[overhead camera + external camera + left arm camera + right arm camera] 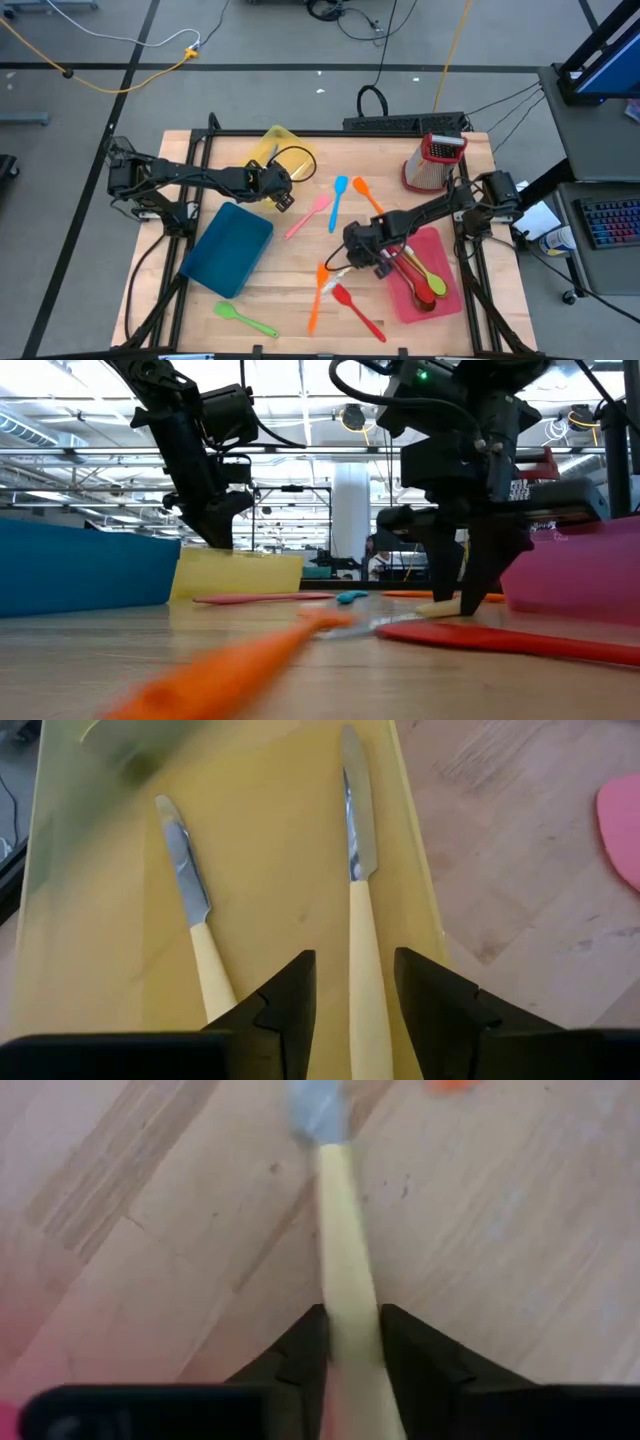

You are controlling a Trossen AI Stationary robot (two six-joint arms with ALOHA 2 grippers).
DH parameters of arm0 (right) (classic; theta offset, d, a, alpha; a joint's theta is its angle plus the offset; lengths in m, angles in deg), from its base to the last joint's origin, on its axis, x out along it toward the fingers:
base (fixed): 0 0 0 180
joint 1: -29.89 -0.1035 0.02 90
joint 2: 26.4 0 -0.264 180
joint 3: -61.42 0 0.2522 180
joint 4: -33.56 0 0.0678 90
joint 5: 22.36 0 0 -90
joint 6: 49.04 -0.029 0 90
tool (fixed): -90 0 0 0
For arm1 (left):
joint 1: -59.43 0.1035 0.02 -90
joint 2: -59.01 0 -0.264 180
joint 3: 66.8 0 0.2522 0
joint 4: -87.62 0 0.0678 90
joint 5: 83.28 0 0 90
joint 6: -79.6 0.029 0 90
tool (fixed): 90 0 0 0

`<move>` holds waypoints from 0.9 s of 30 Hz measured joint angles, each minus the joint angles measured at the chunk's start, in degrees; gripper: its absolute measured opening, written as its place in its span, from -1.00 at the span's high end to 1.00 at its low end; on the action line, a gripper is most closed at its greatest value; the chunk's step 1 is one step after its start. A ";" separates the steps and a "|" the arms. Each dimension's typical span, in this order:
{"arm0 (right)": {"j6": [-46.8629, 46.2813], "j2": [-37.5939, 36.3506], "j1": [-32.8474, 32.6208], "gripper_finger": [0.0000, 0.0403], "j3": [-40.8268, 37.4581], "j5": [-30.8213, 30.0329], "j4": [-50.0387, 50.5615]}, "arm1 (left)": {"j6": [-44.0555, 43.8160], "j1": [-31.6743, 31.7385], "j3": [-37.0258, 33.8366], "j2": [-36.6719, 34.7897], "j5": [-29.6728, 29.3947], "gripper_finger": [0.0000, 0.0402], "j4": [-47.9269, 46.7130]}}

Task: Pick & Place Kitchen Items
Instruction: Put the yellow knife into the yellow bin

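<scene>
My right gripper (355,252) stands at the table's middle, next to the red tray (440,300), and is shut on a cream-handled knife (345,1270) lying on the wood. My left gripper (355,1010) hangs open over the yellow tray (283,148) at the far side. Two cream-handled knives lie flat in that tray; its fingers stand either side of the handle (368,970) of one of them, the other knife (195,910) beside it. In the low view the right gripper's fingertips (465,598) reach down to the tabletop. My right gripper pinches the knife's cream handle (350,1295) between its two fingers, which lie across it. The fingers come from above, pointing steeply down. The knife lies on the table, its blade (315,1110) pointing away from the fingers.
A blue tray (230,250) lies at the near left, a red-topped grater (435,160) at the far right. Loose on the wood: pink spatula (308,215), blue spoon (338,200), orange spatulas (368,195) (318,292), red spatula (358,310), green spatula (245,318). The red tray holds several utensils.
</scene>
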 joint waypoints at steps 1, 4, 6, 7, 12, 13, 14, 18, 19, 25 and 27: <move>-0.65 0.01 0.17 0.67 0.00 -0.25 0.19 | -0.08 -0.03 0.00 0.00 0.02 0.29 0.04; -1.76 -0.17 0.35 0.70 0.00 -0.93 0.29 | -0.30 -0.55 -0.02 0.00 1.61 0.29 0.74; -1.47 -0.81 0.33 0.70 -0.07 -1.24 0.77 | 0.65 -1.34 0.00 0.00 2.80 0.29 2.41; -1.03 -1.02 0.33 0.70 -0.11 -1.33 0.90 | 1.49 -1.84 -0.02 0.00 3.30 0.29 3.62; 2.20 -4.51 0.56 0.61 -0.35 -2.89 3.09 | 5.15 -4.19 0.00 0.00 3.56 0.29 10.41; 2.46 -5.26 0.57 0.61 -0.33 -4.09 3.02 | 5.72 -4.62 0.00 0.00 3.56 0.29 11.99; 2.52 -6.23 0.52 0.61 -0.31 -5.37 3.48 | 6.27 -5.15 -0.02 0.00 3.61 0.29 13.72; 3.15 -10.10 1.04 0.67 -0.25 -8.76 5.30 | 8.76 -7.18 0.00 0.00 5.04 0.29 20.51; 3.32 -11.00 1.30 0.68 -0.24 -9.04 5.67 | 9.54 -7.80 -0.01 0.00 5.05 0.29 21.98; 3.48 -17.22 2.99 0.63 -0.20 -11.42 6.73 | 18.28 -11.20 0.00 0.00 5.05 0.29 26.94; 3.48 -19.29 3.57 0.63 -0.17 -13.30 6.45 | 19.79 -11.87 0.00 0.00 5.06 0.29 26.99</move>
